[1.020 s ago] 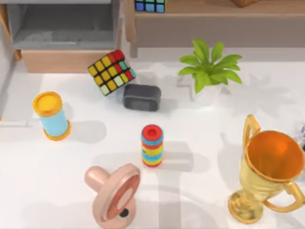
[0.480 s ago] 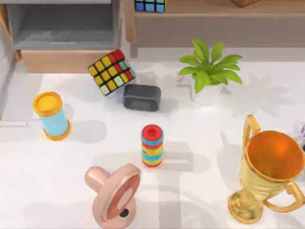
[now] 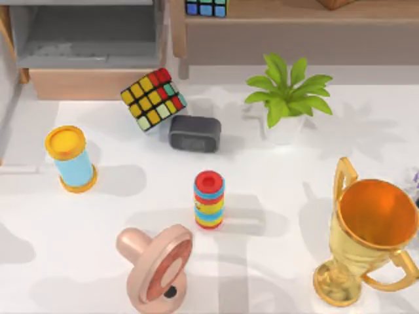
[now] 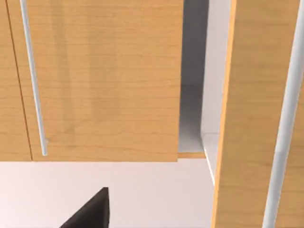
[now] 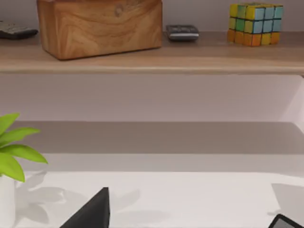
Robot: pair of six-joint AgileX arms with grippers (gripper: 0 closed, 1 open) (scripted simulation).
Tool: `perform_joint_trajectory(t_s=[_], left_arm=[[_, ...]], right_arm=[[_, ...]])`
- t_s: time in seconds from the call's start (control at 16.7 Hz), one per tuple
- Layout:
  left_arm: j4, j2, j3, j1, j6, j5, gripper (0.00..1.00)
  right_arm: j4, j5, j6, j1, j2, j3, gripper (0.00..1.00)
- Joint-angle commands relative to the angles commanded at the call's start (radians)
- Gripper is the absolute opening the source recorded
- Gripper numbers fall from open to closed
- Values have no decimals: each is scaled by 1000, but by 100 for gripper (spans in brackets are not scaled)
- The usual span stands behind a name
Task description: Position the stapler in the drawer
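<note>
Tan-fronted drawer (image 3: 91, 82) open at the table's far left; both grippers' jaw states impossible to tell.

On the table we count 1 tilted puzzle cube (image 3: 154, 99) at 11 o'clock and 1 more puzzle cube on the shelf (image 3: 206, 7) at 12 o'clock, so 2 cubes. We see 1 dark grey box (image 3: 194, 133), 1 potted plant (image 3: 286, 99) at 1 o'clock, 1 gold trophy (image 3: 368, 233) at 4 o'clock, 1 striped ring stack (image 3: 209, 199) at centre, 1 pink desk fan at 7 o'clock, 1 blue-and-yellow cylinder (image 3: 71, 159) at 9 o'clock, and 1 drawer (image 3: 91, 82) at 11 o'clock.
</note>
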Motion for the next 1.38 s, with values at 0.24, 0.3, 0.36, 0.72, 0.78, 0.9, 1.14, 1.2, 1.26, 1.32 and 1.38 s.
perform_joint_trajectory(t_s=[0.24, 0.3, 0.36, 0.72, 0.78, 0.9, 1.14, 1.2, 1.26, 1.32, 1.38], left_arm=[[6, 1, -3, -3, 1, 3, 100], [6, 1, -3, -3, 1, 3, 100], [4, -2, 0, 1, 0, 1, 100], [-38, 31, 73, -61, 0, -55, 100], [-40, 32, 75, -63, 0, -57, 100], [-40, 32, 75, -63, 0, -57, 100], [-40, 32, 75, -63, 0, -57, 77], [-40, 32, 75, -63, 0, -57, 70], [-40, 32, 75, -63, 0, -57, 62], [-40, 32, 75, -63, 0, -57, 55], [-40, 32, 75, -63, 0, -57, 47]], right_arm=[[0, 0, 0, 0, 0, 0, 100], [0, 0, 0, 0, 0, 0, 100], [0, 0, 0, 0, 0, 0, 100], [0, 0, 0, 0, 0, 0, 100], [0, 0, 0, 0, 0, 0, 100], [0, 0, 0, 0, 0, 0, 100], [0, 0, 0, 0, 0, 0, 100], [0, 0, 0, 0, 0, 0, 100], [0, 0, 0, 0, 0, 0, 100], [0, 0, 0, 0, 0, 0, 100], [0, 0, 0, 0, 0, 0, 100]])
